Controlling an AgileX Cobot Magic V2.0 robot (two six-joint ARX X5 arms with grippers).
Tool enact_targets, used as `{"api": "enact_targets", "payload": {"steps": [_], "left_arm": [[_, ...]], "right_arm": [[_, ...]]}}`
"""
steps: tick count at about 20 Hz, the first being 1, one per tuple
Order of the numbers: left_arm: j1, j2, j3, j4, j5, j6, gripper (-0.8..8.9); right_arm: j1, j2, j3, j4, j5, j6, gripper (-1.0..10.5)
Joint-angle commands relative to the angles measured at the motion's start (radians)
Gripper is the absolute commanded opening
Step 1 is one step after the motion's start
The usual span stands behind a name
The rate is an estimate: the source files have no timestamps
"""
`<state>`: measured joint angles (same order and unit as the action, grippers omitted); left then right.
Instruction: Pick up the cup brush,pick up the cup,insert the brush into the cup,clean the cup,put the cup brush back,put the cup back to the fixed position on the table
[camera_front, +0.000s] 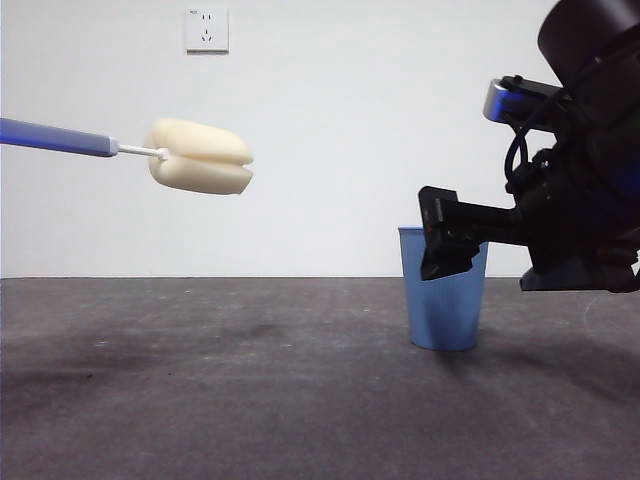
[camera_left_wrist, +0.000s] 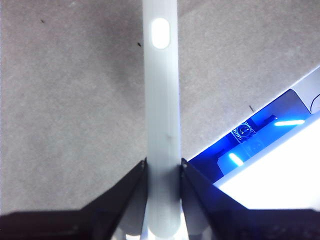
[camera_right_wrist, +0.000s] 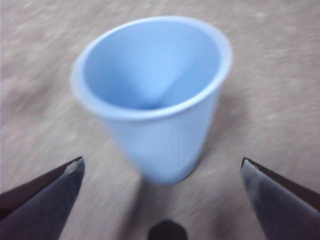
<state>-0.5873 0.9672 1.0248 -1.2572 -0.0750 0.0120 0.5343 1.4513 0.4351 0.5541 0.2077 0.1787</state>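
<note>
Front view: cup brush (camera_front: 150, 152) is airborne at upper left, roughly level, blue handle running off the left edge, cream-yellow sponge head pointing right. Well apart from the cup (camera_front: 441, 290), which stands upright on the table (camera_front: 200, 380) at right of center. Right gripper (camera_front: 447, 246) comes in from the right edge, big and dark, its black tip overlapping the cup's upper wall and rim from this angle. Can't tell contact from here. Wall socket (camera_front: 206, 29) on the white wall, top left.

Left wrist view: left gripper (camera_left_wrist: 163, 167) has its 2 jaws pinching the brush handle (camera_left_wrist: 161, 115) from both sides, handle running straight out between them. Pale oval spot near the handle's far end. Sponge head is out of frame. Table (camera_left_wrist: 65, 100) surface below. A blue-lit device with a white surface (camera_left_wrist: 270, 145) sits at 1 side, edge of the table.

Right wrist view: frame is motion-blurred. Right gripper (camera_right_wrist: 162, 172) has its 2 jaws spread wide, cup (camera_right_wrist: 155, 95) between and ahead of them, not touched by either jaw. Cup upright on table (camera_right_wrist: 280, 75), open mouth visible, nothing seen inside.
</note>
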Motion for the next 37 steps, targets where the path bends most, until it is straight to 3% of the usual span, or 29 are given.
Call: {"api": "enact_targets", "payload": {"steps": [1, 7, 10, 23, 28, 31, 34, 37], "left_arm": [[0.0, 0.0, -0.009, 0.008, 0.003, 0.006, -0.09], [0.0, 0.0, -0.009, 0.018, 0.004, -0.013, -0.09], [0.0, 0.0, -0.009, 0.019, 0.005, -0.019, -0.09], [0.0, 0.0, -0.009, 0.041, 0.006, -0.035, -0.09], [0.0, 0.0, -0.009, 0.06, 0.006, -0.035, -0.09], [0.0, 0.0, -0.009, 0.066, 0.006, -0.034, -0.09], [0.0, 0.001, -0.009, 0.071, 0.003, -0.016, -0.09], [0.0, 0.012, -0.009, 0.075, 0.0, 0.026, -0.09]], "right_arm": [[-0.015, 0.037, -0.011, 0.068, -0.037, -0.024, 6.0], [-0.043, 0.117, -0.01, 0.203, -0.053, -0.064, 6.0], [-0.068, 0.15, -0.009, 0.283, -0.101, -0.064, 6.0], [-0.076, 0.275, 0.09, 0.343, -0.132, -0.093, 5.9], [-0.076, 0.286, 0.092, 0.335, -0.132, -0.094, 1.8], [-0.075, 0.286, 0.092, 0.333, -0.144, -0.094, 0.1], [-0.074, 0.264, 0.092, 0.294, -0.183, -0.098, -0.2], [-0.065, 0.159, 0.092, 0.119, -0.175, -0.173, -0.2]]}}
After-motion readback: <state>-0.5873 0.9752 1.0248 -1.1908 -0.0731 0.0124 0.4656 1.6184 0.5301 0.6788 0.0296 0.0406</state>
